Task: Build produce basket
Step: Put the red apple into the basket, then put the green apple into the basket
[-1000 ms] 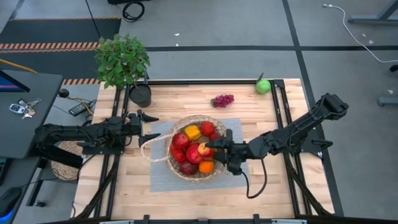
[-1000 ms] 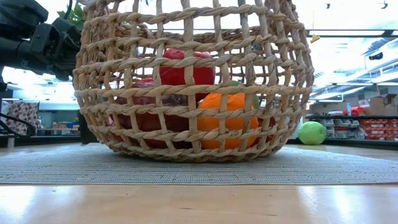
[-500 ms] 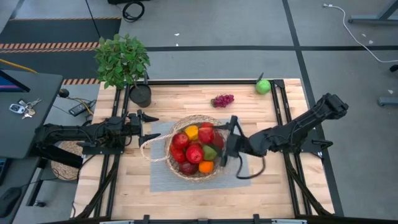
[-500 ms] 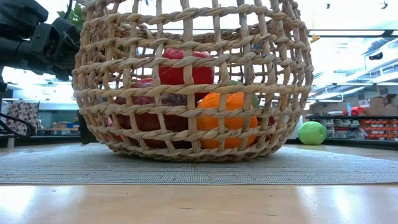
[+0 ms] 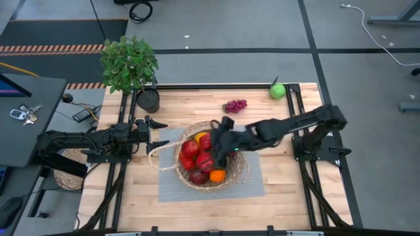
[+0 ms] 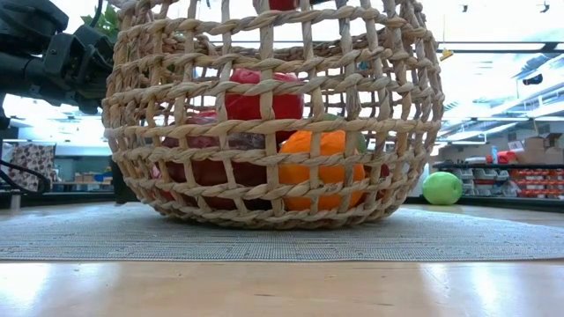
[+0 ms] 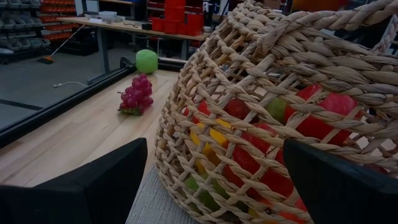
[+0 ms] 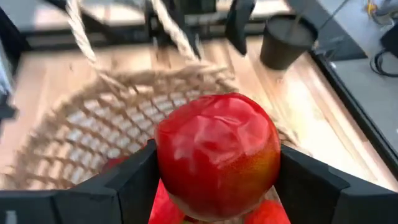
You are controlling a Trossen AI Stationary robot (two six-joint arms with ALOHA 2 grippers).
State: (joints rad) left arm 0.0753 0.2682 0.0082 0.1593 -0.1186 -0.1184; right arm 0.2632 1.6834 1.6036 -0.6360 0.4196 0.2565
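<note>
Right gripper [image 5: 220,145] is over my round tan woven wicker basket [image 5: 237,176], fingers clamped on a glossy, rounded red-and-yellow fruit [image 8: 216,154], smooth-skinned and faintly faceted. My basket sits on a grey ribbed mat [image 5: 252,185] in the middle of the pale wooden table [image 5: 190,108]. Its open lattice weave shows red, dark red, orange and green pieces [image 6: 317,163] piled inside. Its looped wicker handle [image 5: 161,156] points toward the table's left edge, where my left gripper [image 5: 157,134] waits just beside it, fingers spread apart. A knobbly purple grape bunch [image 5: 235,105] lies near the far edge, its long axis running along that edge. A smooth green round fruit [image 5: 277,90] sits at the far right corner.
</note>
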